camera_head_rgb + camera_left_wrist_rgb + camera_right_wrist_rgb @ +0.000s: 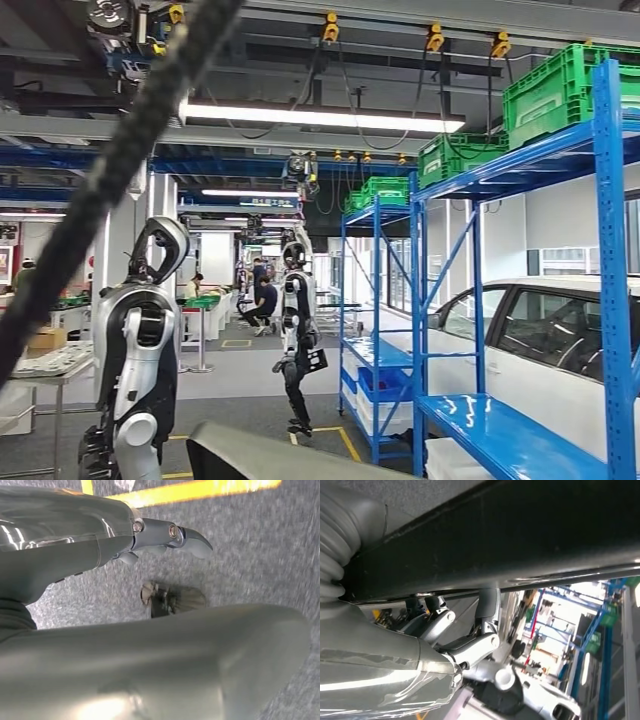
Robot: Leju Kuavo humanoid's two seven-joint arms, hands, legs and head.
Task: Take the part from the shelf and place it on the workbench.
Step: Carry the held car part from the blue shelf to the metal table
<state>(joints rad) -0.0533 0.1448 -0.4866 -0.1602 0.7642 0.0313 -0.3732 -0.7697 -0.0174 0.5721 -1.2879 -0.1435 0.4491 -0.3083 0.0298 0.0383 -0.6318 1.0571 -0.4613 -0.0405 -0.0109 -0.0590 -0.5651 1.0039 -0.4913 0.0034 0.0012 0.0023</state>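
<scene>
The blue steel shelf (483,420) stands close on my right in the head view, with a blue bin (377,385) on a low level further back and a white bin (453,460) near the floor. My left hand (113,545) hangs over grey floor with its fingers (181,534) stretched out and apart, holding nothing. My right hand (444,640) has its fingers (478,645) spread and partly bent. Their tips are hidden behind the long dark part they hold.
Green crates (558,90) sit on top of the shelves and a white car (543,340) is parked behind them. One humanoid robot (140,350) stands at the near left and another (296,330) walks mid-hall. A table (53,365) stands far left. A dark cable (128,150) crosses the upper left.
</scene>
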